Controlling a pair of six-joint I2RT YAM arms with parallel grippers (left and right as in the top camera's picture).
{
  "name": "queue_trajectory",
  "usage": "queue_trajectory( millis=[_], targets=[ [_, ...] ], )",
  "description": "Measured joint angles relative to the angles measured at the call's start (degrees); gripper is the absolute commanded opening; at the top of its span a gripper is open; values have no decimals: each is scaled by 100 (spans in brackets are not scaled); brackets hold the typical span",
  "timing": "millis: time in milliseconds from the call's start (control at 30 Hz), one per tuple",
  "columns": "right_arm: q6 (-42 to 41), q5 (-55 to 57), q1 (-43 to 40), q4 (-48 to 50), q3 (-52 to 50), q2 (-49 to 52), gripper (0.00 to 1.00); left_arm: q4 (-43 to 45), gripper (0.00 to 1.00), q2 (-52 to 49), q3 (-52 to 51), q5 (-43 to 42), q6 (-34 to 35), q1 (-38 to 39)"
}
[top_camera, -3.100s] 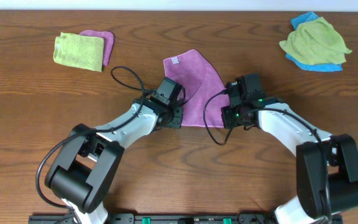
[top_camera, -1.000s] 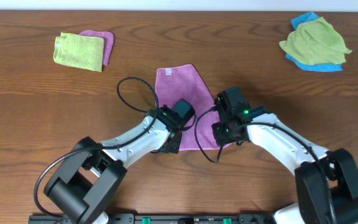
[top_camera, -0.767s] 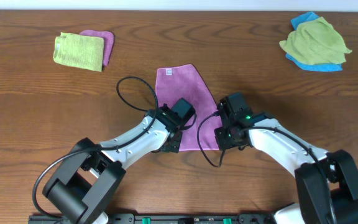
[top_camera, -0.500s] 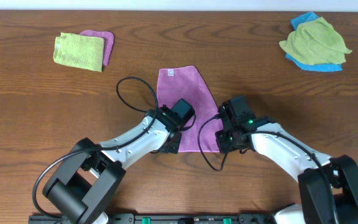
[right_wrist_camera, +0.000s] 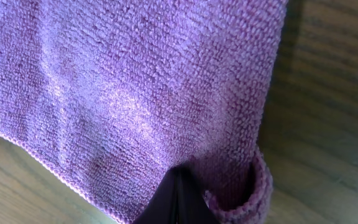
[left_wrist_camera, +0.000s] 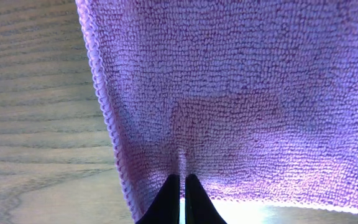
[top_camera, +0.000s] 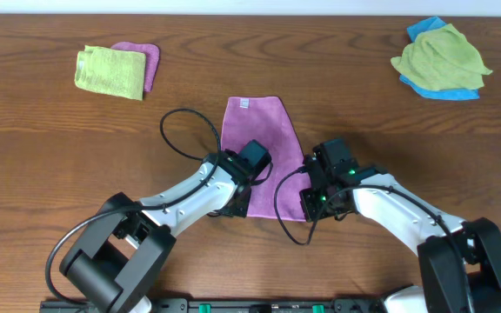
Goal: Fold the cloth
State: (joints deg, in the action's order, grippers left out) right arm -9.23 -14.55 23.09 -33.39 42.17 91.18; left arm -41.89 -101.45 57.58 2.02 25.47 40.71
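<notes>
Two corners of the cloth (top_camera: 257,130) are pinched: my left pincer (left_wrist_camera: 180,186) and right pincer (right_wrist_camera: 178,183) each clench its near edge. It lies stretched out mid-desk (top_camera: 59,174). I judge no fold made yet; all folding remains.

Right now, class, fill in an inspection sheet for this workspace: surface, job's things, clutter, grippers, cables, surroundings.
Surface: brown wooden table.
Job's things: purple cloth spread in the middle, white label at a far corner; one near corner curls up.
Clutter: folded green cloth on a pinkish cloth, far left; crumpled green cloth on a blue cloth, far right.
Grippers: left gripper and right gripper both shut on the purple cloth's near edge.
Cables: left cable and right cable, black loops.
Surroundings: nothing seen.
</notes>
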Motion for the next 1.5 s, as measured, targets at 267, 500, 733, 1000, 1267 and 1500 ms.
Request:
queue_trajectory(
  millis=[267, 500, 733, 1000, 1267, 1500],
  targets=[
    [4, 0, 0, 70, -7, -20, 2, 177, 6, 363, -7, 240, 2, -2],
    [26, 284, 2, -413, 356, -437, 2, 83, 6, 1316, -7, 529, 2, -11],
    [50, 874, 2, -1248, 752, -1976, 2, -599, 6, 2253, -52, 616, 153, -4],
    [-291, 1235, 212, -1545, -160, -4162, 2, -544, 6, 4013, -1384, 721, 739, 297],
    [-966, 1207, 402, -1456, -1080, -4673, 2, 315, 6, 4395, -2371, 229, 977, 350],
    [-1294, 938, 415, -1086, -1375, -4146, 2, 605, 6, 3932, -2656, -63, 1224, 361]
  ],
)
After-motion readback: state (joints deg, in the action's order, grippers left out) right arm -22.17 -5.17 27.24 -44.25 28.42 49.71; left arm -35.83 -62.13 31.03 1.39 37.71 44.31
